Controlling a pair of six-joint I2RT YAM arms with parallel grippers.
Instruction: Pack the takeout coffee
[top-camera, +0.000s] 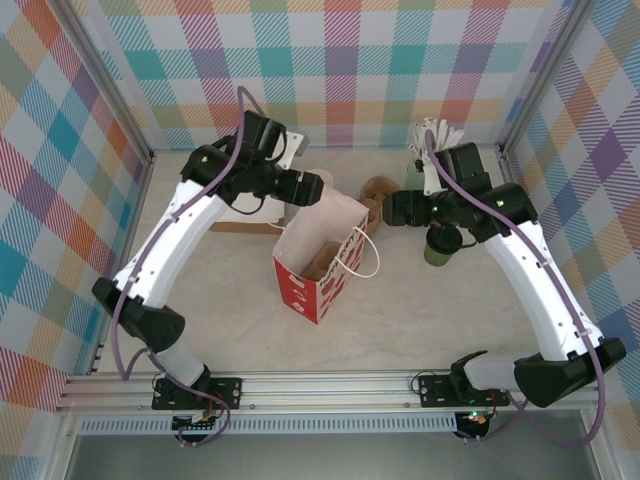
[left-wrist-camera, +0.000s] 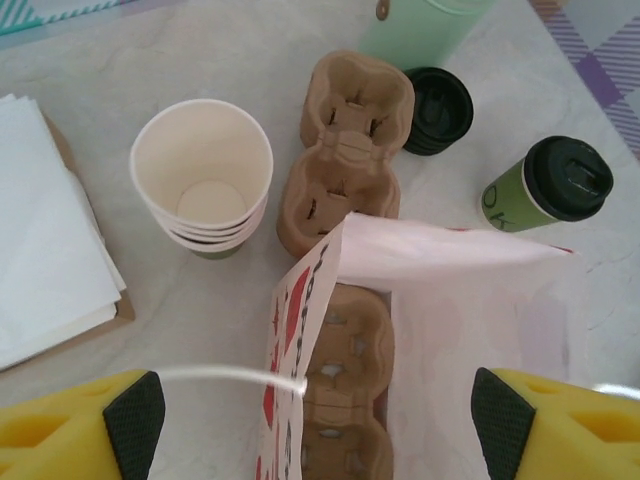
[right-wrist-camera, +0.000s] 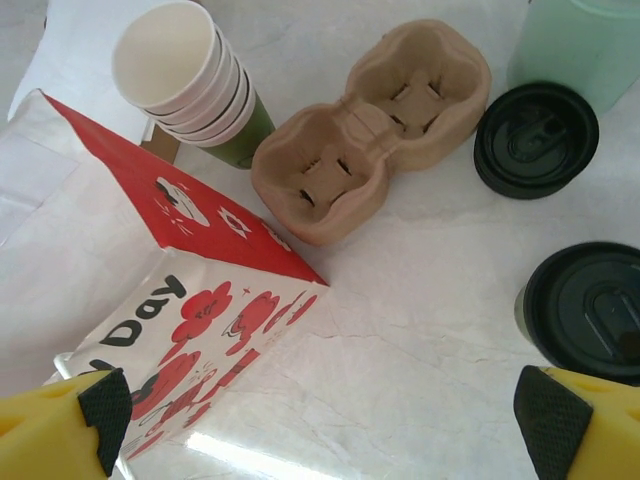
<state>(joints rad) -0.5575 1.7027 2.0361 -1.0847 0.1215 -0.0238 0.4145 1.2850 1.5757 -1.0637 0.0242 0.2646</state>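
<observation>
The takeout coffee (left-wrist-camera: 548, 185) is standing upright on the table (left-wrist-camera: 250, 60), base down and black lid on top, so its long axis runs straight up and down. It sits off the right side of the red-and-white paper bag (top-camera: 305, 290), apart from it. A loose black lid (right-wrist-camera: 535, 138) lies flat near the coffee, and the pale-mint cup (right-wrist-camera: 575, 45) is just beyond that lid.

The right gripper (right-wrist-camera: 327, 415) hangs high over this spot, jaws spread wide with nothing between them. The coffee is just off to one side of them, and it is not touching.

Over at the bag's open mouth is the left gripper (left-wrist-camera: 318, 420), jaws wide as well. The bag's rim and white handle run between them, but no grip on either shows.

A pulp cup carrier (left-wrist-camera: 345, 390) lies inside the bag. A second carrier (right-wrist-camera: 370, 130) rests on the table just behind the bag, beside a stack of green cups (left-wrist-camera: 205, 180). White napkins (left-wrist-camera: 45, 240) lie farther left.
</observation>
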